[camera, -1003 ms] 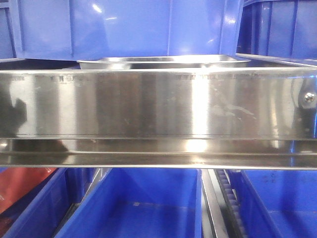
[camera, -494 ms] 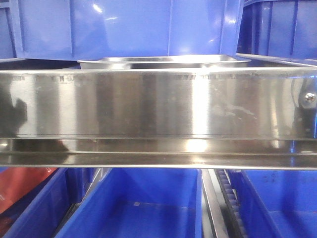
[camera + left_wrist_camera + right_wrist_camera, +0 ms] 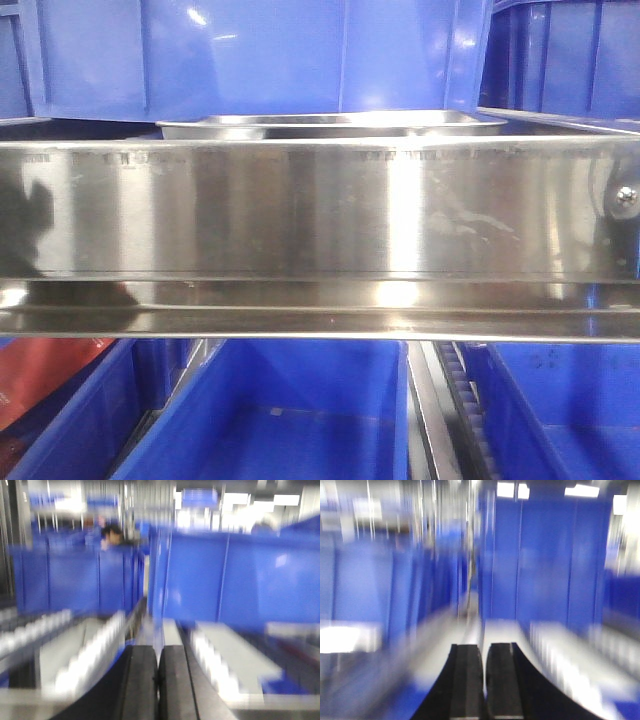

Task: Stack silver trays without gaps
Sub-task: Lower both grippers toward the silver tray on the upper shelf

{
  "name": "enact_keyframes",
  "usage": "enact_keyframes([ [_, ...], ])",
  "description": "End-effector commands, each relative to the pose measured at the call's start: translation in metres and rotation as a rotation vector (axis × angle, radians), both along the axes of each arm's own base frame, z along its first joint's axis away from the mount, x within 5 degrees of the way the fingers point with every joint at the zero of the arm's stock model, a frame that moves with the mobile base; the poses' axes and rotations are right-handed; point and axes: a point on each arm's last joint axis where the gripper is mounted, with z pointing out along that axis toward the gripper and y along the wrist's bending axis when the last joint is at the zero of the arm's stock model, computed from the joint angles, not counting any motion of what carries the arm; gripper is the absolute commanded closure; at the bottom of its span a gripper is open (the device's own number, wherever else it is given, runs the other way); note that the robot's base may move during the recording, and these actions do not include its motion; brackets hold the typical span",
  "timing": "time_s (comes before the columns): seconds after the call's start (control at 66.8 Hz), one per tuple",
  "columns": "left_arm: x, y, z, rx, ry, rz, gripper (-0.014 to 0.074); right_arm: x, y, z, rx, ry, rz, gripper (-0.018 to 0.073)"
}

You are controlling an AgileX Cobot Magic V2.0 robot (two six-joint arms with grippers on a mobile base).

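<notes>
Note left tool [image 3: 158,680] shut & empty, right tool [image 3: 485,680] prob. same (blur). Open wide before reaching silver tray [image 3: 330,123] behind shelf [image 3: 320,210] front edge; grip squarely, lower level.

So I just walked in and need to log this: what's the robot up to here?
Nothing is being handled at this moment. The left gripper and the right gripper are both shut on nothing. Both wrist views are blurred and face blue bins. In the front view a silver tray sits untouched behind the steel front rail. Whether others are nested in it cannot be told.
</notes>
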Motion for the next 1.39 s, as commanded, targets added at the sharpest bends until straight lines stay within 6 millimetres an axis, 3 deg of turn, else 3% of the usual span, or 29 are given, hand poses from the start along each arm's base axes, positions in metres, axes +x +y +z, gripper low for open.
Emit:
enact_keyframes([
  [0.0, -0.004, 0.0, 0.013, -0.007, -0.147, 0.0, 0.0603, -0.006, -0.001, 0.017, -0.007, -0.198, -0.015, 0.0576],
  [0.15, -0.007, -0.001, 0.028, 0.037, -0.18, 0.003, 0.0603, -0.013, 0.0, 0.042, -0.01, -0.253, -0.013, 0.0576],
  [0.3, -0.022, 0.0, 0.073, 0.118, -0.222, 0.031, 0.0603, -0.03, 0.002, 0.088, -0.012, -0.247, 0.002, 0.0576],
  [0.419, -0.024, 0.003, 0.104, 0.118, -0.133, 0.054, 0.0603, -0.039, 0.004, 0.122, -0.012, -0.185, 0.014, 0.0576],
  [0.554, -0.011, 0.005, 0.137, 0.11, 0.057, 0.071, 0.0603, -0.019, 0.004, 0.151, -0.005, 0.014, 0.028, 0.0576],
  [0.764, 0.042, 0.005, 0.164, 0.119, 0.376, 0.084, 0.0603, 0.035, 0.003, 0.166, 0.015, 0.435, 0.05, 0.0576],
  [0.974, 0.102, 0.002, 0.156, 0.122, 0.599, 0.074, 0.0603, 0.087, 0.001, 0.162, 0.036, 0.819, 0.07, 0.0576],
  [1.153, 0.136, -0.001, 0.134, 0.108, 0.711, 0.055, 0.0603, 0.123, -0.001, 0.152, 0.043, 0.865, 0.066, 0.0576],
  [1.378, 0.166, -0.009, 0.117, 0.0, 0.749, 0.012, 0.0603, 0.154, -0.001, 0.134, 0.085, 0.917, 0.083, 0.0576],
])
